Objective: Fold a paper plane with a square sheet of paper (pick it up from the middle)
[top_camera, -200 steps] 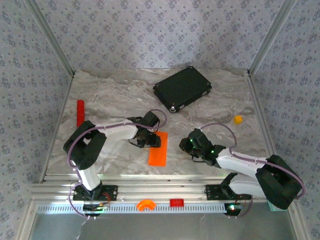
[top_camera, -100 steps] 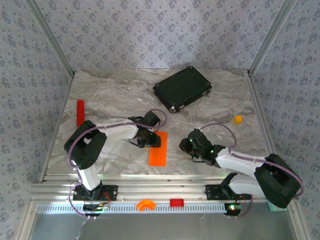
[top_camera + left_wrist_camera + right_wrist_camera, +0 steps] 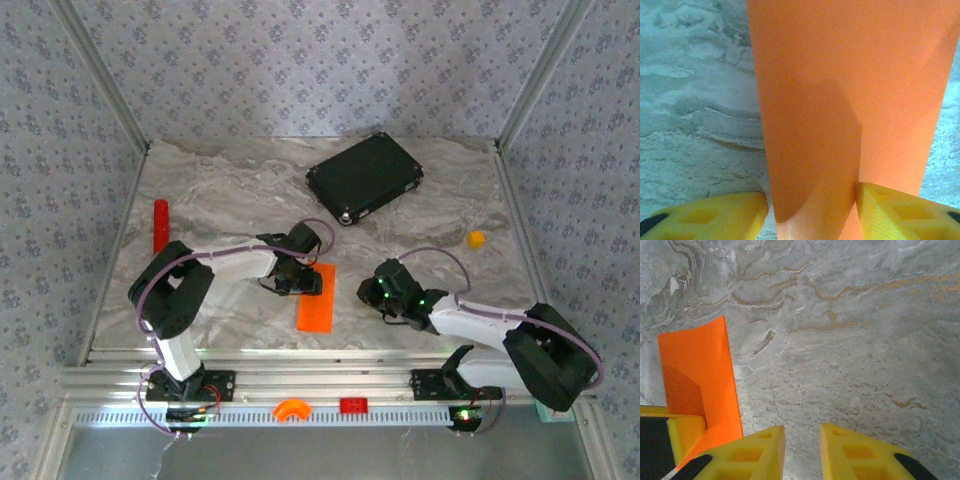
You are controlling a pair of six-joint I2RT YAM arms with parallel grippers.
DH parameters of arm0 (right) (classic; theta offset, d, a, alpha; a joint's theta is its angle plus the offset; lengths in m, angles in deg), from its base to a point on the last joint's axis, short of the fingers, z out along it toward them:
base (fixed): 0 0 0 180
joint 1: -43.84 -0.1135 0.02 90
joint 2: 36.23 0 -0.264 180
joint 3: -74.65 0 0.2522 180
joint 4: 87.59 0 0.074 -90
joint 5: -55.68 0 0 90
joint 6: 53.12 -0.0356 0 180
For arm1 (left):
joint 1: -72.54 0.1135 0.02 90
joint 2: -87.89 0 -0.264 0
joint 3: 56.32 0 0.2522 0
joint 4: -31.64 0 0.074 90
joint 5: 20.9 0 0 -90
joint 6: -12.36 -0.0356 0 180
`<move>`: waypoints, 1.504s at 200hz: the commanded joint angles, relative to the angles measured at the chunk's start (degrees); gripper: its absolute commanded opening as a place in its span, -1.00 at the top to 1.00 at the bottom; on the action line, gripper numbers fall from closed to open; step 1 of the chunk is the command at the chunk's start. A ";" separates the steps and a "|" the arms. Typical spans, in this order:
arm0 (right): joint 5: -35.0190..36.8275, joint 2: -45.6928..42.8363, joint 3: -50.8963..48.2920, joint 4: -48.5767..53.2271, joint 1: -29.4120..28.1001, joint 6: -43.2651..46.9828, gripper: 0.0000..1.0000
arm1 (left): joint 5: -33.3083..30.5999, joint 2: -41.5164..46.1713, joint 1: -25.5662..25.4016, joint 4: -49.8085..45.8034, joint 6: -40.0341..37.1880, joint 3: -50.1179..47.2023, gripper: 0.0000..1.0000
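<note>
The square sheet of paper (image 3: 315, 298), bright orange, lies on the marble table folded into a narrow strip. My left gripper (image 3: 300, 282) is low over its far end. In the left wrist view the paper (image 3: 840, 90) runs between the yellow fingers of the left gripper (image 3: 812, 212). The jaws stand open, the right finger (image 3: 905, 212) over the paper's edge. My right gripper (image 3: 370, 291) hovers just right of the strip. It is open (image 3: 802, 445) with bare table between its fingers. The paper (image 3: 700, 375) shows at the left of that view.
A black flat case (image 3: 365, 178) lies at the back centre. A red cylinder (image 3: 160, 225) is at the left edge and a small orange-yellow lump (image 3: 477, 239) at the right. An orange arc (image 3: 293, 409) and a red block (image 3: 353, 405) sit on the front rail.
My right gripper has crept slightly left toward the paper. The left gripper and the paper have stayed where they were.
</note>
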 commanded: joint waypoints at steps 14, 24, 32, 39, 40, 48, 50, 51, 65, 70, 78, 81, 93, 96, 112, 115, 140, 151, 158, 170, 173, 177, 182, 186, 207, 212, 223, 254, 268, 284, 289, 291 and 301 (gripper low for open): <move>-3.88 2.79 2.48 -4.14 -0.64 2.29 0.47 | -3.07 -9.61 -0.65 6.65 -1.90 -3.75 -0.14; -5.06 4.28 3.51 -4.84 -1.05 3.01 0.48 | -3.10 -9.59 -0.62 6.70 -1.81 -3.74 -0.13; -5.85 5.47 4.35 -5.53 -1.45 3.66 0.51 | -3.08 -9.62 -0.62 6.67 -1.72 -3.73 -0.14; -6.53 6.56 5.08 -6.10 -1.79 4.03 0.55 | -3.06 -9.65 -0.62 6.65 -1.66 -3.72 -0.13; -6.72 6.95 5.35 -6.28 -1.90 4.11 0.56 | -3.08 -9.68 -0.66 6.65 -1.64 -3.72 -0.13; -7.51 8.55 6.32 -7.02 -2.30 4.24 0.62 | -3.19 -9.70 -0.62 6.54 -1.56 -3.72 -0.13; -7.67 8.99 6.51 -7.17 -2.38 4.23 0.64 | -3.19 -9.71 -0.61 6.54 -1.56 -3.72 -0.13; -7.74 9.18 6.65 -7.30 -2.49 4.22 0.64 | -3.19 -9.72 -0.60 6.55 -1.55 -3.72 -0.13; -8.42 11.89 8.10 -8.72 -3.39 4.14 0.75 | -3.11 -9.71 -0.61 6.50 -1.55 -3.72 -0.13; -8.59 12.88 8.49 -9.37 -3.63 3.93 0.78 | -3.10 -9.72 -0.65 6.48 -1.61 -3.72 -0.13; -8.92 14.22 9.19 -10.09 -4.02 3.76 0.81 | -3.07 -9.72 -0.60 6.51 -1.62 -3.74 -0.13; -9.11 14.80 9.46 -10.38 -4.22 3.67 0.82 | -3.10 -9.67 -0.60 6.55 -1.56 -3.84 -0.14; -9.47 16.74 10.66 -10.90 -4.62 3.37 0.87 | -3.10 -9.62 -0.62 6.58 -1.53 -3.75 -0.14; -9.52 17.16 10.86 -10.86 -4.73 3.32 0.88 | -3.10 -9.63 -0.65 6.63 -1.46 -3.80 -0.14; -9.90 19.06 12.36 -10.61 -5.10 3.17 0.95 | -3.06 -9.59 -0.76 6.57 -1.53 -3.81 -0.13; -9.94 19.34 12.58 -10.59 -5.22 3.17 0.95 | -3.10 -9.58 -0.70 6.56 -1.53 -3.81 -0.13; -10.25 21.00 13.60 -10.51 -5.68 3.08 0.97 | -3.06 -9.66 -0.71 6.62 -1.49 -3.91 -0.13; -10.75 21.72 13.94 -10.59 -5.70 3.19 0.98 | -3.10 -9.71 -0.70 6.65 -1.46 -3.93 -0.13; -11.18 22.22 14.20 -10.67 -5.85 3.21 0.99 | -3.09 -9.72 -0.74 6.68 -1.53 -4.01 -0.13; -11.50 22.85 14.49 -10.77 -6.03 3.17 1.00 | -3.10 -9.72 -0.70 6.65 -1.48 -4.06 -0.13; -11.50 22.96 14.59 -10.70 -6.09 3.17 1.00 | -3.10 -9.72 -0.69 6.66 -1.50 -4.07 -0.13; -11.50 23.12 14.61 -10.76 -6.20 3.11 1.00 | -3.09 -9.72 -0.77 6.65 -1.47 -3.99 -0.13; -11.50 23.36 14.68 -10.76 -6.21 3.01 1.00 | -3.06 -9.72 -0.75 6.67 -1.53 -4.00 -0.13; -11.56 23.52 14.79 -10.76 -6.29 3.04 1.00 | -3.10 -9.72 -0.69 6.66 -1.49 -4.02 -0.13; -11.68 24.21 14.77 -10.54 -6.33 2.90 1.00 | -3.10 -9.60 -0.69 6.67 -1.41 -4.03 -0.13; -11.59 24.37 14.78 -10.12 -6.36 2.90 1.00 | -3.10 -9.63 -0.69 6.65 -1.38 -4.06 -0.13; -11.42 24.57 14.53 -8.93 -6.28 2.82 1.00 | -3.09 -9.62 -0.76 6.65 -1.38 -4.05 -0.13; -11.42 26.01 12.79 -8.57 -6.21 2.30 1.00 | -2.92 -9.60 -0.87 6.81 -1.36 -3.80 -0.13; -11.33 26.87 11.93 -8.29 -6.20 1.82 1.00 | -2.84 -9.59 -1.07 6.74 -1.23 -3.65 -0.13; -11.07 27.45 11.06 -7.82 -6.16 1.52 1.00 | -2.84 -9.53 -1.26 6.69 -1.12 -3.52 -0.13; -10.91 27.42 10.92 -7.35 -6.07 1.52 1.00 | -2.80 -9.50 -1.31 6.57 -1.10 -3.46 -0.13; -10.78 27.40 10.92 -7.19 -6.11 1.55 1.00 | -2.83 -9.47 -1.31 6.61 -1.10 -3.46 -0.13; -10.54 27.25 10.74 -6.32 -6.03 1.50 1.00 | -2.84 -9.13 -1.42 6.34 -1.10 -3.37 -0.13</move>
